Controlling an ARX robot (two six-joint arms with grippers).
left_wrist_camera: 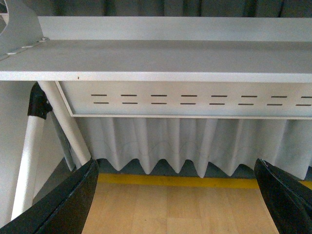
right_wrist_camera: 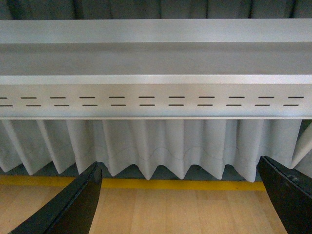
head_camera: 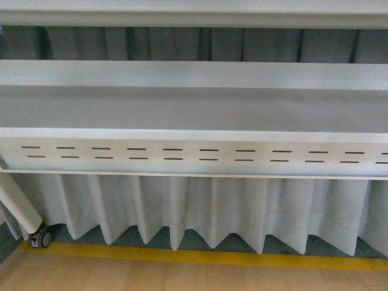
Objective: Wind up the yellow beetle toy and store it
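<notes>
Facing a grey table (head_camera: 194, 109), white curtain (head_camera: 200, 206) and yellow floor line (head_camera: 200, 257), the left gripper (left_wrist_camera: 175, 168) and right gripper (right_wrist_camera: 180, 165) both have their black fingers (left_wrist_camera: 73, 200) spread wide apart

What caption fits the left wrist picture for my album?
Open left gripper facing a grey slotted table, pleated curtain and yellow floor stripe.

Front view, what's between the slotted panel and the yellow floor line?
A pleated grey curtain hangs between the slotted panel and the yellow floor line, shown in the front view.
</notes>
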